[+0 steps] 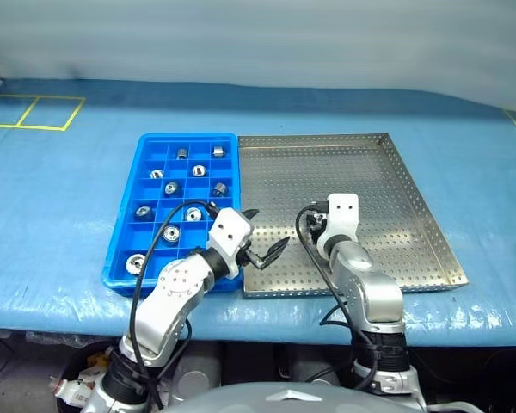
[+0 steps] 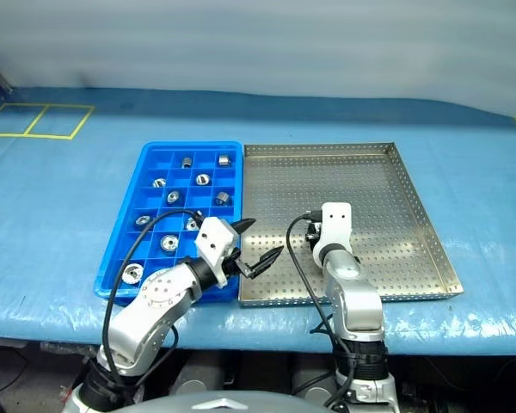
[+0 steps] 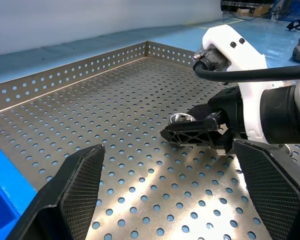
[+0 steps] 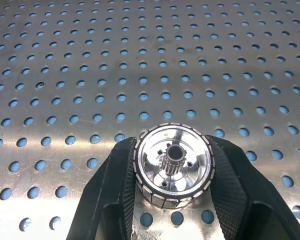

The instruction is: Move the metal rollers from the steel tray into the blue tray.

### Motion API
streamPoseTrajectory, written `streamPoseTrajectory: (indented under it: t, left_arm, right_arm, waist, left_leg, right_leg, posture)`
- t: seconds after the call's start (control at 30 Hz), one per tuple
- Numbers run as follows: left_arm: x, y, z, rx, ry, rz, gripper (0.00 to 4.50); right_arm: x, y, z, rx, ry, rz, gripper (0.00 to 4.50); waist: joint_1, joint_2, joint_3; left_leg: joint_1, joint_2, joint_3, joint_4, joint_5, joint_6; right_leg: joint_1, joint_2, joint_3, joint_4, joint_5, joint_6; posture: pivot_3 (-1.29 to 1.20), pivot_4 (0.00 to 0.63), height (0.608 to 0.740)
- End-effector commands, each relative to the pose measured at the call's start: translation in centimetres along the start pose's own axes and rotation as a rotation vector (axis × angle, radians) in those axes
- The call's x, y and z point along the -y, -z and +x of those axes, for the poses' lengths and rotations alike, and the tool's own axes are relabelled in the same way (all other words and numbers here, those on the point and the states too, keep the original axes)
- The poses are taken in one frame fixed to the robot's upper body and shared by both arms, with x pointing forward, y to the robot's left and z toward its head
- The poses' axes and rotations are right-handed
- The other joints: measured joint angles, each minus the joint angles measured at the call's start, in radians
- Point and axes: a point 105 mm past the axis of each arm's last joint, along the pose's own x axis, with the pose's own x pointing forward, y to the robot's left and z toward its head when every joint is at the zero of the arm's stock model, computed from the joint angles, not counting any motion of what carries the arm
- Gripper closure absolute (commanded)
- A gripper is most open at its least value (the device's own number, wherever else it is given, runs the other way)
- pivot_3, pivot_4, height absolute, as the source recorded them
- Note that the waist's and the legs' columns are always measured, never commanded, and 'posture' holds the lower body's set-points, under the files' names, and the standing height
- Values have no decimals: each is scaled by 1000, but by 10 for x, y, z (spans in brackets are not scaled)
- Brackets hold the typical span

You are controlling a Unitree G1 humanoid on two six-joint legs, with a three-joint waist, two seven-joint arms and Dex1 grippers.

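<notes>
Right wrist view: right claw (image 4: 172,200) is clamped on one metal roller (image 4: 173,166) resting on the steel tray (image 4: 140,60) floor. Left claw (image 1: 262,237) stands spread apart, empty, beside the blue tray (image 1: 125,225), which holds other rollers.

A pale-blue table cover (image 1: 60,181) spreads wide, with yellow tape lines (image 1: 34,112) at its far left corner. Behind it hangs what looks like pale, whitish sheeting (image 1: 258,39).

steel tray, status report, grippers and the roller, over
Right gripper shut on a metal roller on the steel tray. Left gripper open, empty, over that tray's near edge. Other rollers already in the blue tray. Nothing in the way.
</notes>
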Motion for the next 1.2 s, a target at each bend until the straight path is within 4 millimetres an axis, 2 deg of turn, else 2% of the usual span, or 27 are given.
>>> streamPoseTrajectory:
  t: [0.03, 0.23, 0.37, 0.57, 0.67, 0.77, 1.0, 1.2]
  left_arm:
    - [-4, -18, -5, 76, -45, 2, 0]
    - [-20, -20, -17, 100, -159, -1, 0]
    - [-31, -24, -31, 133, -221, 6, 0]
    - [-42, -23, -53, 126, -267, 11, 0]
    - [-44, -19, -65, 93, -275, 3, 0]
    - [-44, -14, -74, 71, -273, -10, 0]
    - [-39, -10, -79, 46, -244, -24, 0]
    - [-34, -8, -76, 34, -200, -20, 0]
  right_arm:
    - [-6, -26, -7, 89, -31, -18, 2810]
    - [-32, -64, -13, 185, -161, -101, 2810]
    - [-65, -89, -20, 238, -298, -196, 2810]
    - [-104, -102, -28, 263, -443, -257, 2810]
    - [-124, -98, -34, 249, -533, -272, 2810]
    - [-135, -92, -39, 223, -585, -294, 2810]
    - [-140, -72, -49, 126, -662, -311, 2810]
    - [-137, -45, -47, 8, -678, -294, 2810]
  waist:
    - [0, 0, 0]
    - [4, 0, 2]
    - [22, 0, 2]
    - [63, 0, 3]
    - [81, -1, 3]
    - [95, -1, 3]
    - [121, -1, 4]
    - [132, -1, 4]
  left_leg:
    - [0, 0, 0, 0, 0, 0]
    - [0, -1, 0, 0, 0, 0]
    - [0, -1, 0, -1, 0, 0]
    - [-1, -1, -1, -3, 0, 0]
    - [-1, 0, -1, -4, 0, 0]
    - [-1, 1, -1, -4, 0, 0]
    - [-2, 3, -1, -4, 0, -1]
    - [-3, 3, 0, -6, 0, -1]
  right_leg:
    - [0, 0, 0, 0, 0, 0]
    - [0, 0, 0, 0, 0, 0]
    - [-1, 1, -1, 0, 0, 0]
    - [-1, 1, -2, 0, -1, -2]
    - [-1, 0, -2, -1, -2, -2]
    - [-1, -1, -2, -1, -2, -2]
    - [-2, -3, -4, -2, -2, -2]
    - [-4, -3, -4, -3, -2, -3]
  posture:
    - [251, 150, 740]
    - [304, 150, 740]
    - [341, 150, 740]
    - [404, 150, 740]
    - [422, 150, 740]
    - [435, 150, 740]
    - [429, 150, 740]
    - [412, 150, 740]
